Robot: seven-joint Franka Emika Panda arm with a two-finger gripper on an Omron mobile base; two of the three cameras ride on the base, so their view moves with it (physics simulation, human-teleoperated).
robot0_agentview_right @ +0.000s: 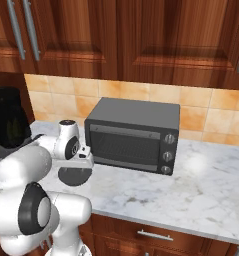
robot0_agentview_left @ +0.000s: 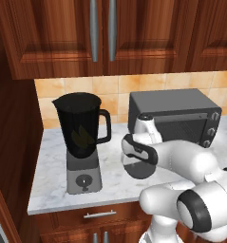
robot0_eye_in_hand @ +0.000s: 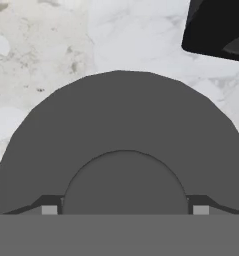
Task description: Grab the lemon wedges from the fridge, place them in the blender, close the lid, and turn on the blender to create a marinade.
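Hand (robot0_eye_in_hand: 125,211) low over the marble tabletop (robot0_agentview_left: 115,182), fingers closed on the raised centre of the lid (robot0_eye_in_hand: 121,125), between open-topped blender (robot0_agentview_left: 81,137) holding yellow lemon wedges (robot0_agentview_left: 83,136) and toaster oven (robot0_agentview_right: 133,134)

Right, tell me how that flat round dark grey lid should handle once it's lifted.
The dark grey round lid looks rigid, so probably no flexing. It is flat and thin, so likely light. The gripper straddles its raised centre, a smooth knob that might slip.
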